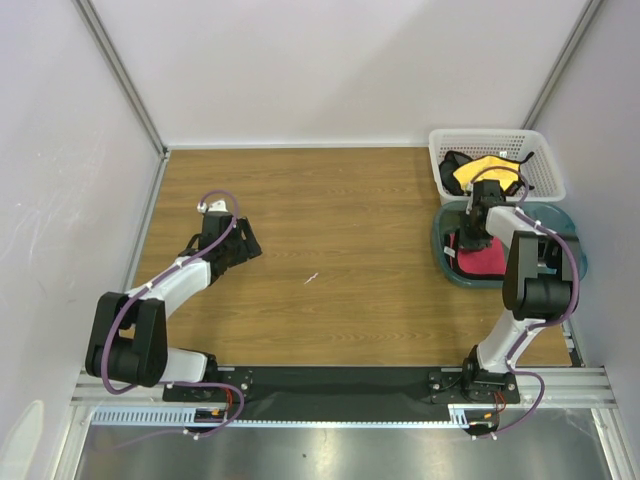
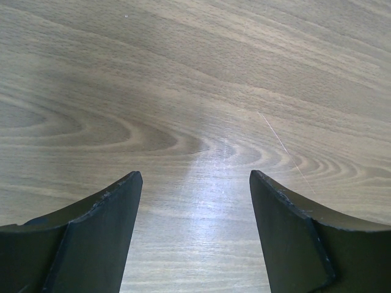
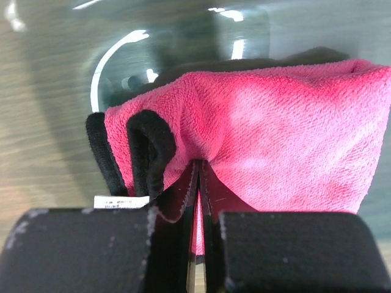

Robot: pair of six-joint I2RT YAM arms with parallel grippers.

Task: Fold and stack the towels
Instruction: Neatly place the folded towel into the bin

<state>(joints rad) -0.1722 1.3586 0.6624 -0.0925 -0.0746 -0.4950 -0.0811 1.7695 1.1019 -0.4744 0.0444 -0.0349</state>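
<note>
A pink towel [image 3: 275, 128] with a black edge lies folded in the teal bowl [image 1: 447, 268] at the right of the table, also seen from above [image 1: 483, 261]. My right gripper [image 3: 198, 168] is shut and empty on top of this pink towel, fingers pressed together. A white label [image 3: 121, 202] hangs from the towel's edge. A yellow towel [image 1: 483, 168] and a black towel [image 1: 455, 163] lie in the white basket [image 1: 545, 170]. My left gripper [image 2: 195, 183] is open and empty, low over bare wood at the table's left [image 1: 243, 243].
The white basket stands at the back right corner, just behind the teal bowl. White walls close the table on the left, back and right. A thin pale scratch [image 1: 312, 278] marks the wood near the middle.
</note>
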